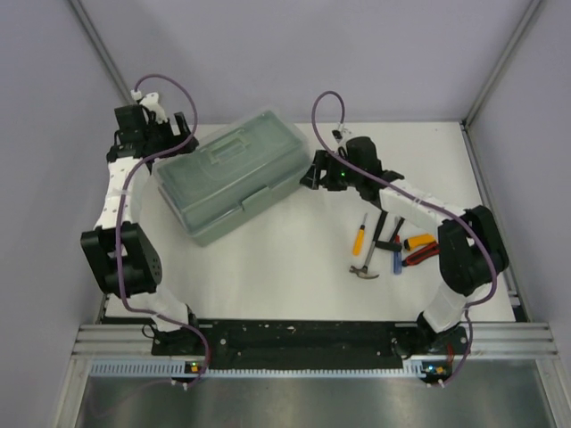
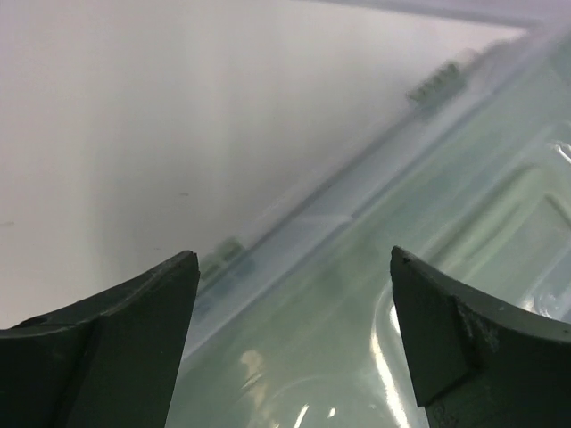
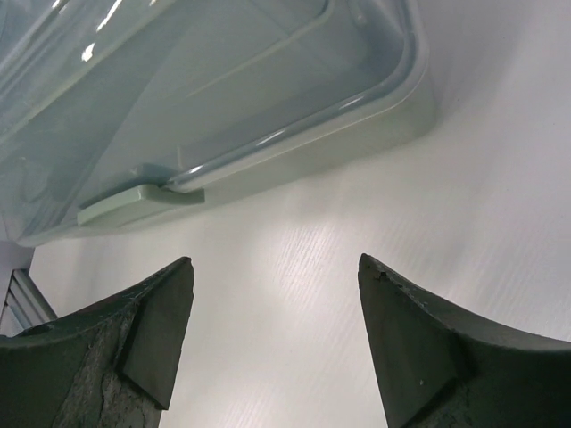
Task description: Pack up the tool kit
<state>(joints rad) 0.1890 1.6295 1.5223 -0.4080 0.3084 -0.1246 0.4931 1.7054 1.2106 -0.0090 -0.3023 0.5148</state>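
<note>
A pale green tool box (image 1: 234, 174) with a clear lid lies shut at the back left of the white table. My left gripper (image 1: 181, 132) is open at the box's far left corner; its wrist view shows the lid (image 2: 428, 232) close below the fingers. My right gripper (image 1: 312, 174) is open just right of the box, above bare table; its wrist view shows the box's corner and a latch (image 3: 134, 203). The tools lie to the right: a yellow-handled screwdriver (image 1: 360, 234), a hammer (image 1: 368, 264), a blue-handled tool (image 1: 397, 252) and red-handled pliers (image 1: 417, 253).
The table (image 1: 285, 259) is walled by grey panels at the back and sides. A metal rail (image 1: 312, 343) with the arm bases runs along the near edge. Purple cables loop over both arms.
</note>
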